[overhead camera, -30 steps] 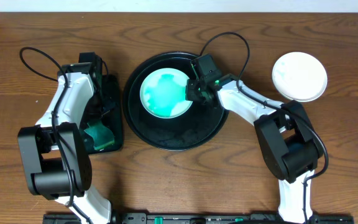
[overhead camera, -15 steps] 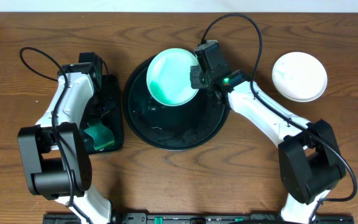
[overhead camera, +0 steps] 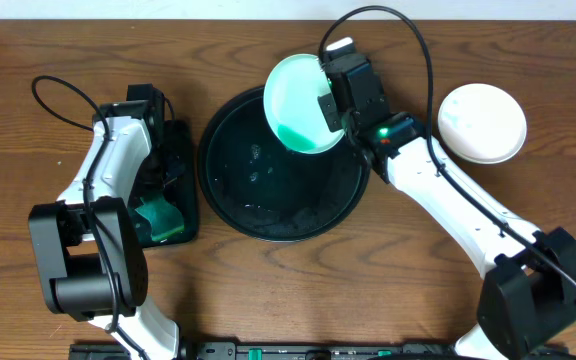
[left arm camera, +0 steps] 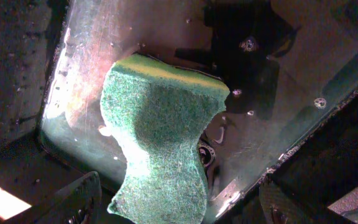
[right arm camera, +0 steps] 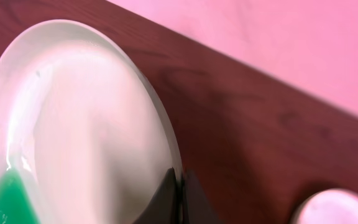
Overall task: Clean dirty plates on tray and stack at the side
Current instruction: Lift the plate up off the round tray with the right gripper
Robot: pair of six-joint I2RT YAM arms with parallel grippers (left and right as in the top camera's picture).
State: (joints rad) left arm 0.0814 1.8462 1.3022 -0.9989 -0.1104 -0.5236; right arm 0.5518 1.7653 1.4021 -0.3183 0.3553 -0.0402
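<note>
- Right hand [overhead camera: 328, 106] pinches the smeared plate [overhead camera: 296, 100], tilted above the tray [overhead camera: 268, 195], ready for wiping.
- Left hand [overhead camera: 160, 208], left of the tray, gapes over the sponge [left arm camera: 160, 143]; grasp it next.

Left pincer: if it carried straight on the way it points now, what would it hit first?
The left pincer would meet the green sponge first: it lies straight ahead of the open jaws, in the small dark tray. The gap is hard to judge, but nothing shows in between.

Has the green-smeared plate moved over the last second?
Yes. The plate went from the centre of the tray to its far-right rim, tilted, in the right gripper.
</note>
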